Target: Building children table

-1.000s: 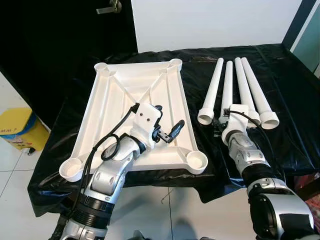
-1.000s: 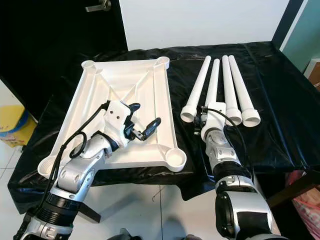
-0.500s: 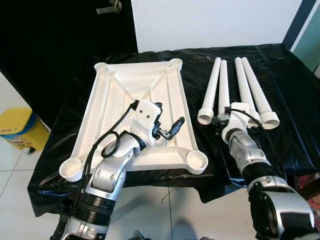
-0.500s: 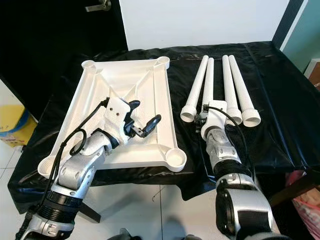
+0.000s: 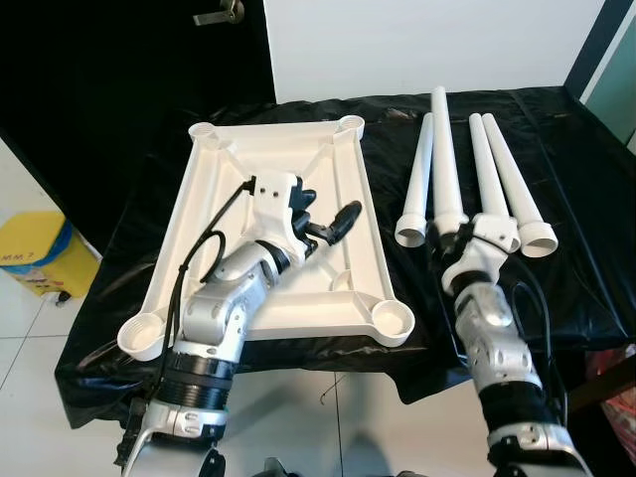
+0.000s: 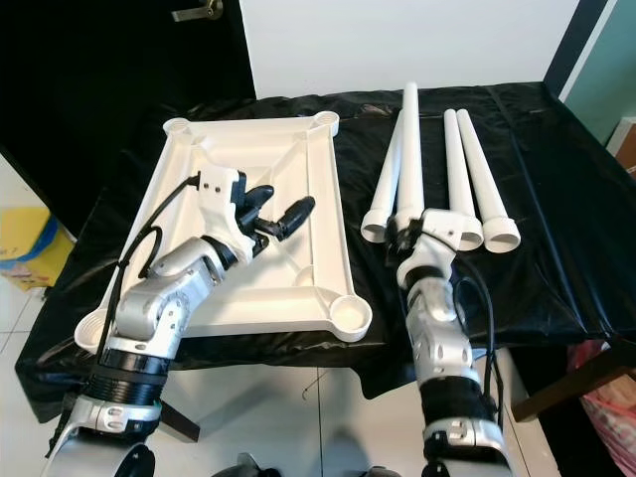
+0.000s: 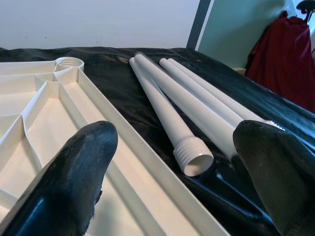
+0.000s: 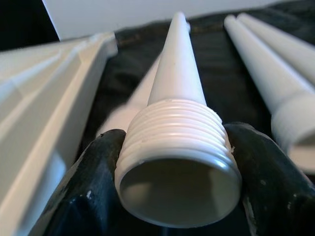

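The white tabletop (image 5: 224, 189) lies upside down on the black-covered table, with a round leg socket (image 5: 393, 319) at each corner. My left gripper (image 5: 323, 221) hovers open just above its right-hand ribs, nothing between the fingers (image 7: 74, 182). My right gripper (image 5: 452, 237) is shut on the threaded end (image 8: 177, 147) of one white leg (image 5: 442, 149), which points away from me over the cloth, its far tip raised. Another leg (image 5: 417, 179) lies to its left. Two more legs (image 5: 502, 174) lie to its right.
Black cloth (image 5: 576, 219) covers the whole table and drapes over its front edge. A yellow bin (image 5: 35, 253) stands on the floor at the left. A red garment (image 7: 290, 54) hangs beyond the table's right side.
My right gripper has raised the held leg, so it has swung forward with its tip up. My left gripper has moved farther across the tabletop, away from me.
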